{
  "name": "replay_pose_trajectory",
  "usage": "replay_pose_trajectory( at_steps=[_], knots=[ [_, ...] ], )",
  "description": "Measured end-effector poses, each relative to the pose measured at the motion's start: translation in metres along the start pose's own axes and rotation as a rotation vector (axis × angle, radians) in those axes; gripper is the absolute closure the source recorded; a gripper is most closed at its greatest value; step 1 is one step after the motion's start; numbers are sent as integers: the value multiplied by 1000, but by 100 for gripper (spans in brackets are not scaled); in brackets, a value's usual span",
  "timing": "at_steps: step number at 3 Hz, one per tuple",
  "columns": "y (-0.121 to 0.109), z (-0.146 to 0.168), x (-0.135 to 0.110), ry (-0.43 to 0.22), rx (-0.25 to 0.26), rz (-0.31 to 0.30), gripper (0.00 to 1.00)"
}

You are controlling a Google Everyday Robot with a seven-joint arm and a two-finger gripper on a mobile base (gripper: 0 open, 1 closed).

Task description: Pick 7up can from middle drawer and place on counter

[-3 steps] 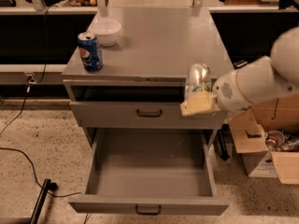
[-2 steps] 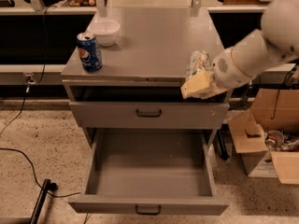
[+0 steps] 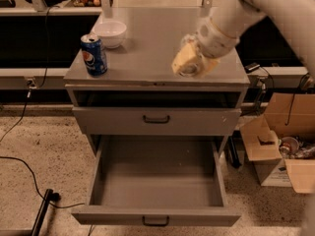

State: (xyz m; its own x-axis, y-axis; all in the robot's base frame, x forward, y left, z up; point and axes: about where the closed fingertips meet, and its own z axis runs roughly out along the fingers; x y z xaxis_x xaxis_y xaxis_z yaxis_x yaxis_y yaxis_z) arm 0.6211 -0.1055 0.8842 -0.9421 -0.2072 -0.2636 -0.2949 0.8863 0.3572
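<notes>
My gripper point(image 3: 191, 59) is above the right front part of the counter point(image 3: 147, 48), with the arm coming in from the upper right. It is shut on the 7up can point(image 3: 188, 71), a silvery can held tilted, its metal end facing the camera; the label is mostly hidden by the yellowish fingers point(image 3: 180, 59). The can is just above the counter top; I cannot tell whether it touches. The middle drawer point(image 3: 157, 178) is pulled out below, with nothing on its grey floor.
A blue Pepsi can point(image 3: 94, 54) stands at the counter's front left, with a white bowl point(image 3: 109, 32) behind it. A shut grey drawer front point(image 3: 156, 119) sits above the open drawer. An open cardboard box point(image 3: 290, 146) is on the floor at the right. Cables lie at the left.
My gripper has carried the can up and left, from beside the cabinet's right front corner to over the counter top.
</notes>
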Motion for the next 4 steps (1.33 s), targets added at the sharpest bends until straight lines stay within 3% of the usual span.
replay_pose_trajectory(
  at_steps=[1, 2, 3, 4],
  knots=[
    [8, 9, -43, 0, -5, 24, 81],
    [6, 24, -71, 0, 4, 55, 57],
    [-4, 39, -85, 1, 22, 94, 35],
    [-4, 43, -91, -11, 18, 95, 11]
  ],
)
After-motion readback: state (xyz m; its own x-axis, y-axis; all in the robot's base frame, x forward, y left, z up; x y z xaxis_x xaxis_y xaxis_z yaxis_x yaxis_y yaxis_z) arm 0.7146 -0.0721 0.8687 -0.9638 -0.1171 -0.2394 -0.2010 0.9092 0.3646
